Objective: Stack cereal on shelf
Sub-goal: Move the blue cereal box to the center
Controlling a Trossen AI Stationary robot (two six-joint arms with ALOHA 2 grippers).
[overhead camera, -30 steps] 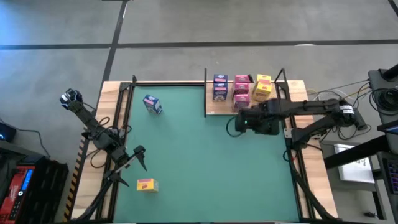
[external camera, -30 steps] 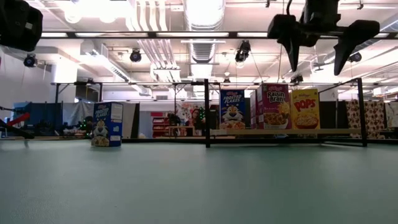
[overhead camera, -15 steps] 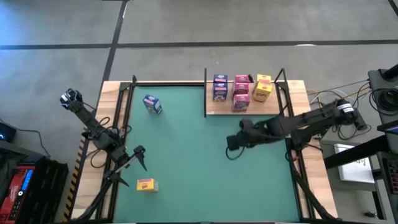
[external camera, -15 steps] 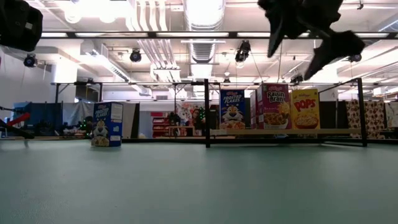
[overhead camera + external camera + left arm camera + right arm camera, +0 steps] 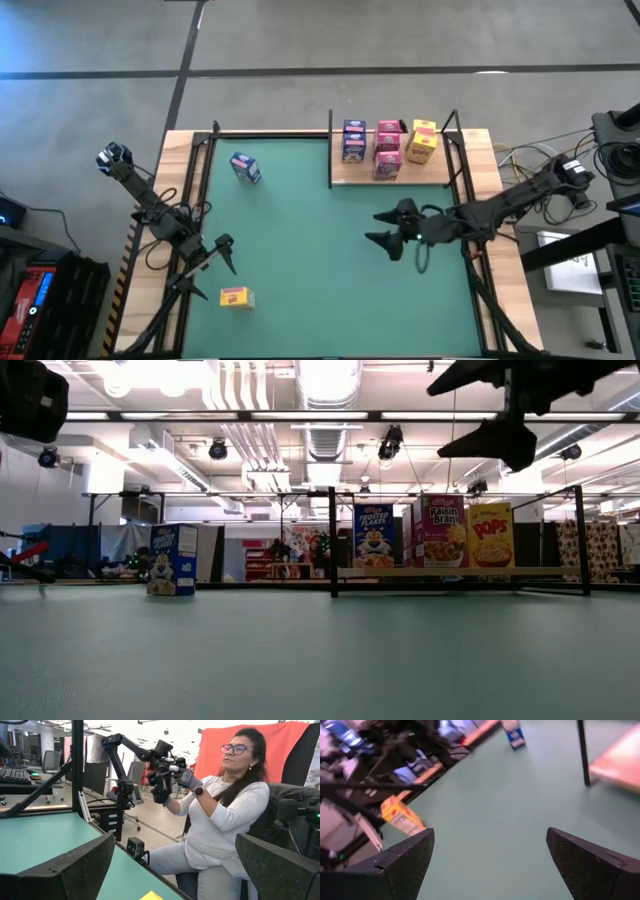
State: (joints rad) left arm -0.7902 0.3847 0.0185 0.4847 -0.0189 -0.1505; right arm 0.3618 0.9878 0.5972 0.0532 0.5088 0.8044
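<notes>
Right gripper (image 5: pixel 385 228) up above the green mat (image 5: pixel 320 280), just in front of the shelf (image 5: pixel 440 172), fingers spread wide and holding nothing, aimed left across the table. At least six boxes already upright in rows on that shelf: blue Frosted Flakes boxes (image 5: pixel 373 535), magenta Raisin Bran boxes (image 5: pixel 440 531), yellow Pops boxes (image 5: pixel 490 534), with each colour at least doubled up from above. Two strays out on the mat: blue cereal box (image 5: pixel 244 168) standing at the far left, well apart from the shelf, and yellow cereal box (image 5: pixel 236 296) lying flat at the near left edge, just beside the left gripper (image 5: pixel 226 251). Left gripper parked there near the corner, fingers spread too, nothing in them. Best guess at the step in hand: reaching over for one of the strays. Probably smarter to go for the standing blue one first, coming in level and pinching across the narrow sides so it stays upright for the trip back. Worth keeping the fingers wide until fully around the box, since a light cardboard thing like that likely tips at the first nudge. Also worth lifting clear of the black shelf post (image 5: pixel 332 541) on return.
</notes>
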